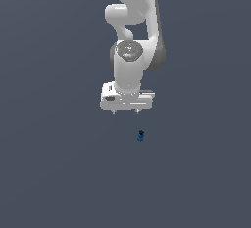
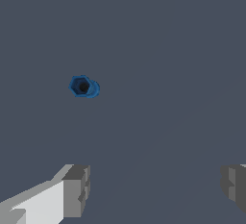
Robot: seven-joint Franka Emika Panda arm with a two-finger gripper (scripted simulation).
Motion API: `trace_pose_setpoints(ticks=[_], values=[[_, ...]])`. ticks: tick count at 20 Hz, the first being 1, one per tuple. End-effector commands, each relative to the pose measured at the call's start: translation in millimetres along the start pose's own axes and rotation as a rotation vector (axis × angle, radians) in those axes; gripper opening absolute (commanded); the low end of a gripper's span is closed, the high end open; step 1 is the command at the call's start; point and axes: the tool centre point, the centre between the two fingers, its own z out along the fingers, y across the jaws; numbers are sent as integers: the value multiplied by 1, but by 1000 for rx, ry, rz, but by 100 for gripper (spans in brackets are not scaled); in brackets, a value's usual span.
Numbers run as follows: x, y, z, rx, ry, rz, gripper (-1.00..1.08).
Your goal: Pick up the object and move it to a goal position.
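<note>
Dark-blue and knobbly, the tiny upright object [image 1: 140, 135] stands alone on the flat slate-grey surface [image 1: 49, 173], out in the open with no edge or corner of that surface in view to place it by; in the exterior view it sits a little below the white pincer [image 1: 126, 110] and slightly toward that view's right, apart from it and untouched. The glossy white robot arm [image 1: 130, 65] hangs the pincer downward over the surface, its two short fingertips pointing at the ground; the wrist view shows the two grey finger pads [image 2: 77, 184] spread wide with bare surface between them, so the pincer is released and holds nothing. In the wrist view the object [image 2: 84, 86] appears from above as a small blue ring with a dark hollow centre, lying outside the gap between the pads and not framed by them; that offset suggests the pincer is not yet lined up for a grasp. The spread fingers and downward pose seem set for a top-down approach; judging by this, the task is at its start, with the pick not yet made. No goal marker shows in either view. The next move likely calls for careful centring, since the piece is far smaller than the pincer.
</note>
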Motion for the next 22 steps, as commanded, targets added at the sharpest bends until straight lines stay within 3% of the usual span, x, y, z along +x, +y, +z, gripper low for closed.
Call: trace_pose_setpoints(ticks=[1,22], values=[[0,0,0,0,0,0,100],[10,0,5,6,15,74,100]])
